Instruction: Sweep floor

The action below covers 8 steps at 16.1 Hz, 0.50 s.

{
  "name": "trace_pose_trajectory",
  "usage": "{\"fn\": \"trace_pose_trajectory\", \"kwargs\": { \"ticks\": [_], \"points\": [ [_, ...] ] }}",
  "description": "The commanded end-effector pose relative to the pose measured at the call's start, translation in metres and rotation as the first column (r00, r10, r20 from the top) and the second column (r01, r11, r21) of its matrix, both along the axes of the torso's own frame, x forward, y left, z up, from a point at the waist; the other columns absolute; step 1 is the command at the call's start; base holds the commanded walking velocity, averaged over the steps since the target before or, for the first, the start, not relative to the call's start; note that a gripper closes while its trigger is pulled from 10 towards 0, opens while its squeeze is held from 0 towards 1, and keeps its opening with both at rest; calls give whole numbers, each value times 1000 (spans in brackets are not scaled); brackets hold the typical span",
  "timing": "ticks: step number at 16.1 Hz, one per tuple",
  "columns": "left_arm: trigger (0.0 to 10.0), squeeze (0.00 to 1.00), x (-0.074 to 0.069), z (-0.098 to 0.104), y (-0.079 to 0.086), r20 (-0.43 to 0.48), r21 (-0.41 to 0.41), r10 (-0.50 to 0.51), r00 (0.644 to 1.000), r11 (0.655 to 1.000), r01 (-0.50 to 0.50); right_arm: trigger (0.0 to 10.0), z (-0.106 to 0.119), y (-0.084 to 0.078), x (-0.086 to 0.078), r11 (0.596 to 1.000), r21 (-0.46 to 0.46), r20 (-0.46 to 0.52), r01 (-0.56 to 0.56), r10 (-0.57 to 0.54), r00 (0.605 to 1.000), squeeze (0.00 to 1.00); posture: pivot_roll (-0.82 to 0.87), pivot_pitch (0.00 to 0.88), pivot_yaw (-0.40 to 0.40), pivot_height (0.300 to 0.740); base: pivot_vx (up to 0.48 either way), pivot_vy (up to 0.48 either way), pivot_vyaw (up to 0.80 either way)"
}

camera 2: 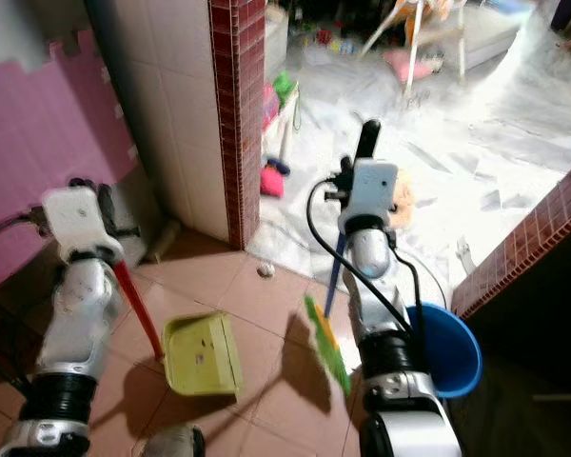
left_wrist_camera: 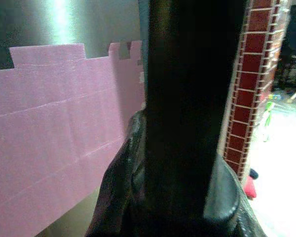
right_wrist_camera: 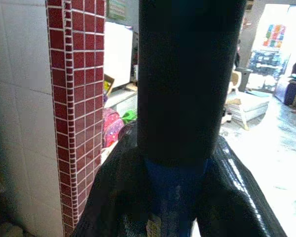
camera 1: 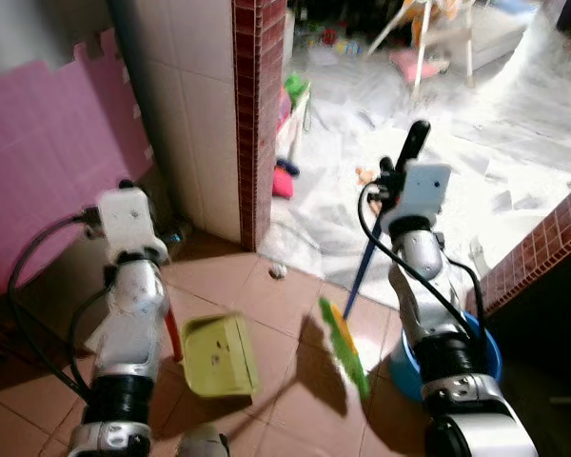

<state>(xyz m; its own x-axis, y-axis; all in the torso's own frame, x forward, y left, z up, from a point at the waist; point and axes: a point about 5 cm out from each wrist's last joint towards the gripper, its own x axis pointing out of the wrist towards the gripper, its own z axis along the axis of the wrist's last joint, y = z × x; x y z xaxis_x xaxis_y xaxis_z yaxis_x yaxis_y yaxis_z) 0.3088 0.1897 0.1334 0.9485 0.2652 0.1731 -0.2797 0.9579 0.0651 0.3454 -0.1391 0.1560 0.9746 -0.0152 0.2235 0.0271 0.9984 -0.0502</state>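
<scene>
Broom with blue stick handle, black grip and green-yellow bristle head (camera 1: 346, 345) stands tilted on the terracotta tiled floor (camera 1: 276, 381), bristles at about 6 o'clock of centre frame, handle rising toward 1 o'clock. Right gripper (camera 1: 397, 181) is clamped round the black grip; right wrist view shows the black fingers (right_wrist_camera: 113, 192) wrapped tight on the blue stick. Yellow-green plastic dustpan (camera 1: 219, 355) rests flat on the tiles at 9 o'clock of the bristles, near but apart. Its red stick handle (camera 2: 136, 307) runs up to the left gripper (camera 1: 124, 195), closed round the handle's dark top in the left wrist view. Small pale scrap of litter (camera 1: 278, 270) lies at 12 o'clock of the dustpan. Blue round plastic bucket (camera 2: 447, 352) sits at 3 o'clock of the broom, behind the right arm. Red-brick-tiled pillar (camera 1: 259, 114) at 12 o'clock, pink foam mat (camera 1: 48, 152) at 10 o'clock.
</scene>
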Motion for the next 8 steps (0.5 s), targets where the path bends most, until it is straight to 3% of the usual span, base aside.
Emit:
{"fn": "trace_pose_trajectory", "kwargs": {
  "ticks": [1,2,8],
  "points": [
    [10000,0,2,17,-4,65,16,-23,998,1000,22,10000,16,-2,-1,1000,-11,70,-2,3,998,0,-23,26,-45,740,424,0,0],
    [10000,0,2,17,-4,65,17,-21,998,1000,20,10000,14,-1,-1,1000,-11,66,-7,8,998,0,-24,25,-45,740,420,0,0],
    [10000,0,6,22,-11,75,5,-40,996,999,39,10000,13,5,-1,998,-25,60,-54,55,997,0,-24,25,-45,740,392,276,0]
  ]
}}
